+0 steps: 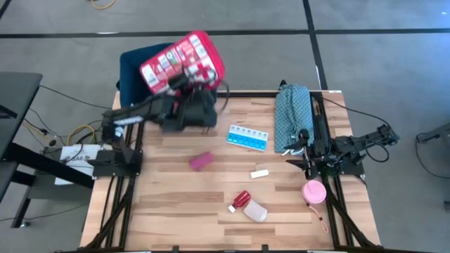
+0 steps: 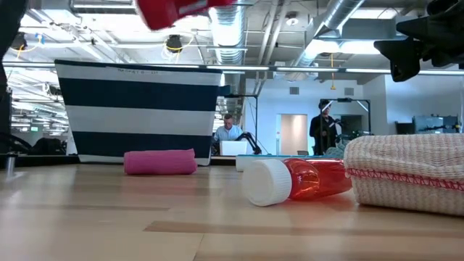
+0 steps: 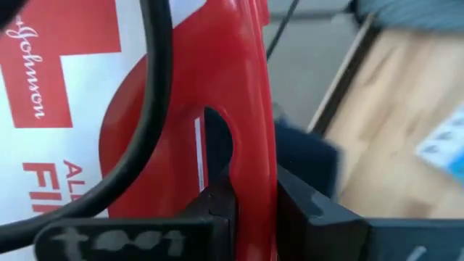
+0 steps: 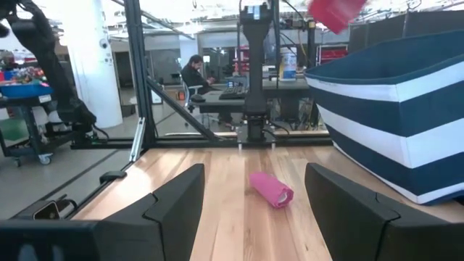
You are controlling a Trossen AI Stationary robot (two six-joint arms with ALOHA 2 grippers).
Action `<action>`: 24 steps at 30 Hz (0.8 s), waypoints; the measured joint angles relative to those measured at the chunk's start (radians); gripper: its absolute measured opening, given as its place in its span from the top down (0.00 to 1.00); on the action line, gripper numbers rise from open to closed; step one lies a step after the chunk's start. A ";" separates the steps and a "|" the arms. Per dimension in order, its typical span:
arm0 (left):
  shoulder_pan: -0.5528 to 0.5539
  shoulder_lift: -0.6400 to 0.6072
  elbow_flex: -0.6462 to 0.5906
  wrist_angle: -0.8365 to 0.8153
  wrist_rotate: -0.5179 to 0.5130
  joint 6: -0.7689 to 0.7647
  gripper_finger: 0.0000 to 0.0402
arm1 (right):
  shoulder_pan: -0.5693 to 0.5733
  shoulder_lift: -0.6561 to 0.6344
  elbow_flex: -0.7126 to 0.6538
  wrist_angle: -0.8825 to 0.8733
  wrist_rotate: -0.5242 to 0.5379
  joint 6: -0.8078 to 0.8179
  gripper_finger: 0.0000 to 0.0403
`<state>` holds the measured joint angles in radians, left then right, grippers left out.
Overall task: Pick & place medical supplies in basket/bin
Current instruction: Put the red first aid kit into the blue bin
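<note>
My left gripper [image 1: 181, 83] is shut on the red-and-white first-aid case [image 1: 184, 60], raised over the near rim of the navy striped bin [image 1: 137, 70] at the table's far left. On the table lie the light-blue pill organizer [image 1: 247, 138], the magenta block [image 1: 201, 161], the white piece [image 1: 259, 173], the white-capped red bottle [image 1: 247, 204] on its side, and the pink disc [image 1: 313, 191]. My right gripper [image 4: 254, 217] waits open at the right edge, level, with nothing between its fingers. My left gripper pinches the case's red edge [image 3: 254, 174] between its two fingers [image 3: 217, 206], right beside the handle cutout [image 3: 214, 138]. The fingers lie across that edge. The case is lifted clear of the table, tilted, high above the bin's rim [image 2: 138, 69].
A long teal patterned cloth bundle [image 1: 292, 116] lies along the far right, beside the right arm. The bin's striped wall [image 4: 391, 130] stands at the far left, partly past the table's edge. Bare wood lies between the scattered supplies.
</note>
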<state>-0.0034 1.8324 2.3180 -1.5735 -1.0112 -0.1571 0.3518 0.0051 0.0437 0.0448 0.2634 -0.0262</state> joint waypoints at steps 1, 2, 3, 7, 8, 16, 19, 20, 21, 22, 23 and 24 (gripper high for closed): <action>0.040 0.002 -0.001 0.000 0.026 -0.008 0.91 | 0.000 0.000 0.000 0.000 0.000 0.000 0.42; 0.078 0.003 -0.003 0.001 0.061 -0.018 0.91 | 0.000 0.000 0.000 0.000 0.000 0.000 0.42; 0.117 0.005 -0.009 0.001 0.097 -0.023 0.91 | 0.000 0.000 0.000 0.000 0.000 0.000 0.42; 0.254 0.021 -0.065 0.006 0.186 -0.055 0.91 | 0.000 0.000 0.000 0.000 0.000 0.004 0.42; 0.281 0.022 -0.090 0.004 0.204 -0.059 0.91 | 0.000 0.000 0.000 0.000 0.000 0.015 0.42; 0.376 0.020 -0.354 0.014 0.258 -0.018 0.91 | 0.000 0.000 0.000 -0.019 -0.003 0.063 0.42; 0.385 0.020 -0.456 0.060 0.306 0.011 0.91 | 0.000 0.000 0.000 -0.024 -0.003 0.101 0.42; 0.387 0.020 -0.488 0.076 0.322 0.029 0.91 | 0.000 0.000 0.000 -0.024 -0.003 0.105 0.42; 0.387 0.020 -0.518 0.091 0.333 0.048 0.91 | 0.000 0.000 0.000 -0.023 -0.003 0.105 0.42; 0.385 0.020 -0.550 0.111 0.340 0.069 0.91 | 0.000 0.000 0.000 -0.023 -0.003 0.105 0.42; 0.385 0.019 -0.577 0.135 0.350 0.091 0.91 | 0.000 0.000 0.000 -0.024 -0.003 0.105 0.42; 0.383 0.015 -0.604 0.162 0.359 0.113 0.91 | 0.000 0.000 0.000 -0.025 -0.003 0.105 0.42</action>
<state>0.3797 1.8476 1.7138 -1.4115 -0.6526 -0.0443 0.3519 0.0055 0.0437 0.0202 0.2600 0.0792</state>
